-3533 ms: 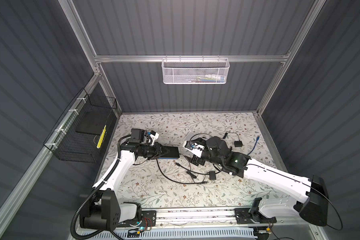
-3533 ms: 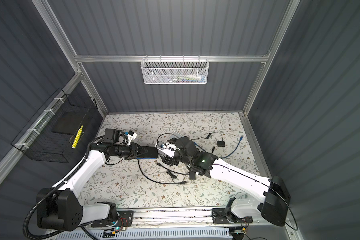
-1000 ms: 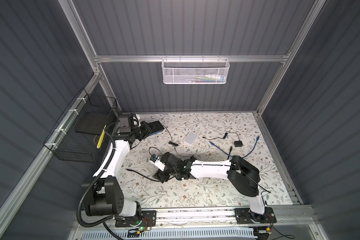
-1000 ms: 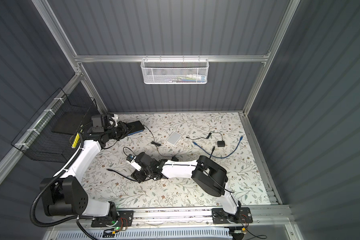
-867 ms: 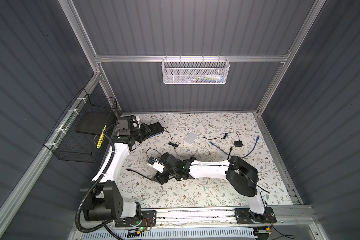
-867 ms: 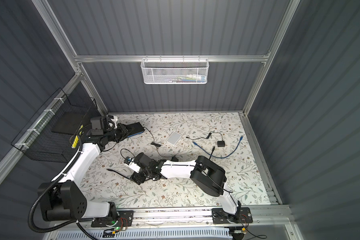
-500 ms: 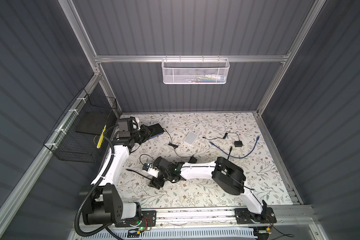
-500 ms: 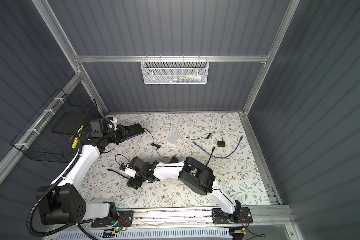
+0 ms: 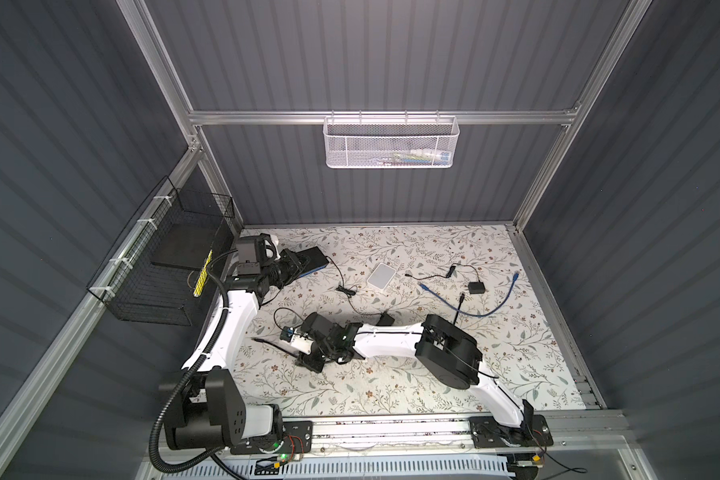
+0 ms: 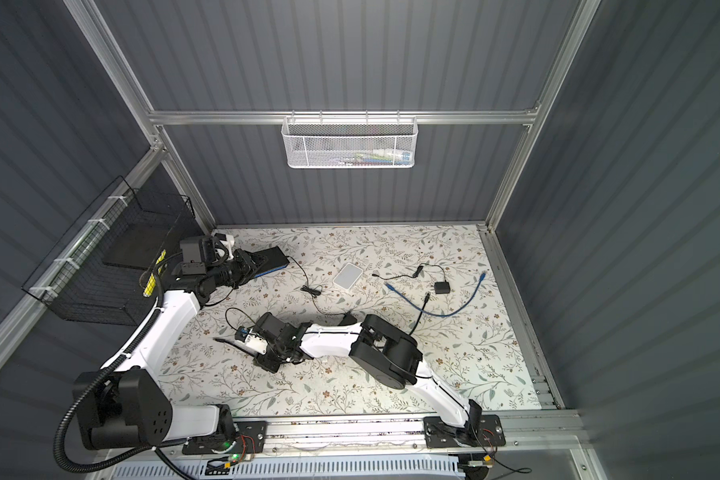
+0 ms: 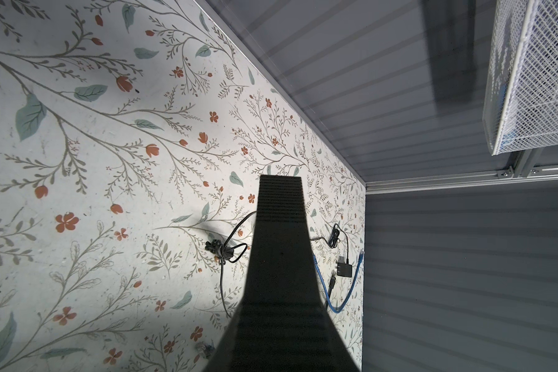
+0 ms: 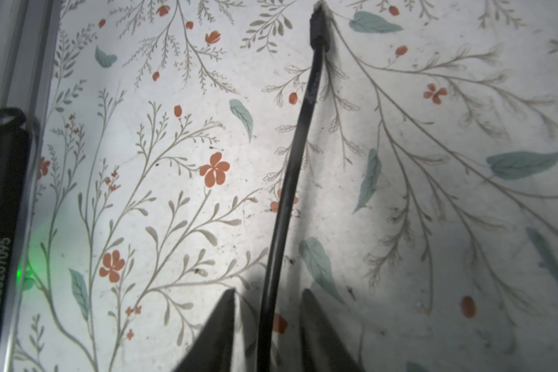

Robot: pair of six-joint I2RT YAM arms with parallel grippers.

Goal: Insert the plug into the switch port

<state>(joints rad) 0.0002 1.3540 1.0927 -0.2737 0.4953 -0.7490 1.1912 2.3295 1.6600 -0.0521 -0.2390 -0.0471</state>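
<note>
Right fingers (image 12: pixel 219 322) part open astride the thin black cable (image 12: pixel 290 167) on the floral tabletop (image 9: pixel 391 374), not gripping; its small black plug (image 12: pixel 318 25) lies just ahead. Left fingers (image 9: pixel 292 266) clamped on the flat black blue-edged switch (image 9: pixel 314 255), back-left. Better: grip nearer the plug for stiffness

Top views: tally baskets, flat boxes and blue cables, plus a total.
Baskets: 2, white basket and black basket
Flat boxes: 2, black switch and white box
Blue cables: 1, blue cable
Total: 5
</note>
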